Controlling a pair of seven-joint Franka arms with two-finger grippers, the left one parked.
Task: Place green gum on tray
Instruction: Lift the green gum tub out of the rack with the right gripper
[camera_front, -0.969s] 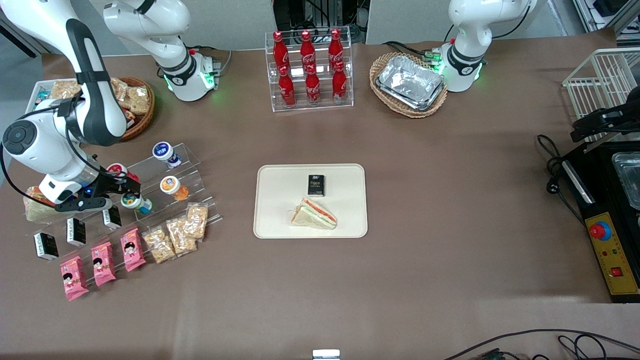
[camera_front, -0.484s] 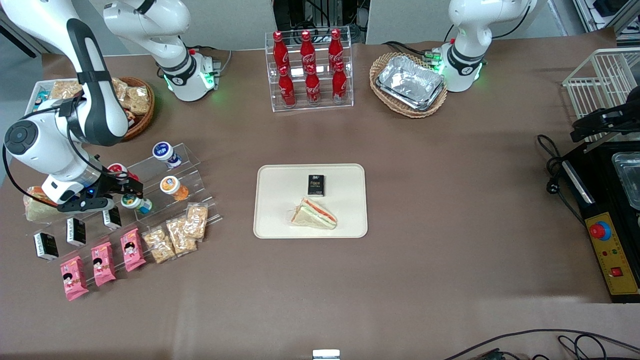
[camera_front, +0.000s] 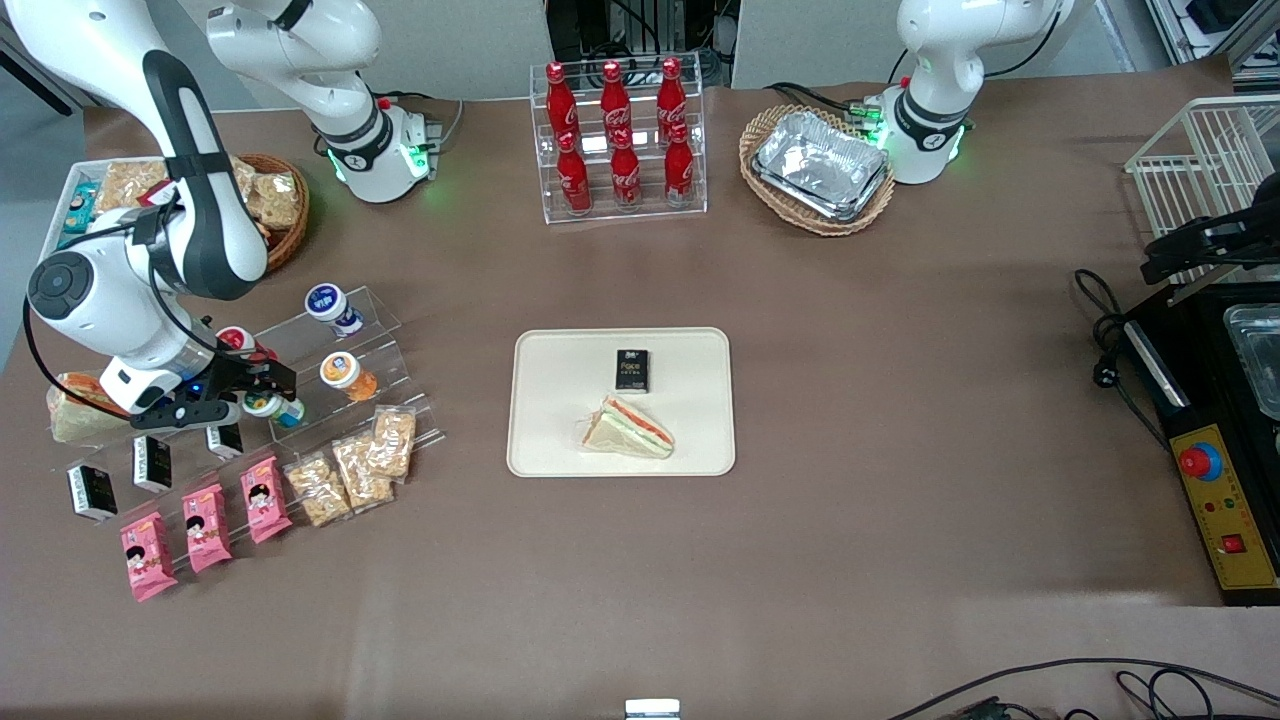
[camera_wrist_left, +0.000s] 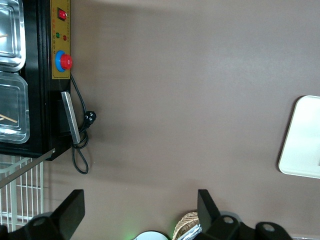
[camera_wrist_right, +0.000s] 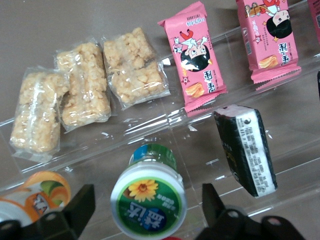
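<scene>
Brown cloth covers the whole table (camera_front: 880, 420). Nearest the front camera, toward the working arm's end, we note three pink snack packs (camera_front: 205, 525), then puffed-rice packets (camera_front: 350, 470) and small black cartons (camera_front: 150, 462) on the low steps of a clear acrylic stand (camera_front: 385, 330).

One step up stands the green gum (camera_front: 270, 405), upright, white-and-green lid (camera_wrist_right: 148, 200) uppermost. The gripper (camera_wrist_right: 147, 212) is at the bottle; in the wrist view we see its fingers (camera_wrist_right: 75, 207) spread apart, one on each side of the lid, not touching it. An orange-lidded bottle (camera_front: 345, 374) stands just beside the gum, a blue-lidded bottle (camera_front: 330, 305) higher on the stand.

Mid-table lies the tray (camera_front: 540, 440), well apart from the gum. On it we see a sandwich (camera_front: 630, 430) and a black box (camera_front: 632, 370).

Farthest off: red cola bottles (camera_front: 618, 140) in a clear rack, and foil trays (camera_front: 820, 165) in a wicker basket.
</scene>
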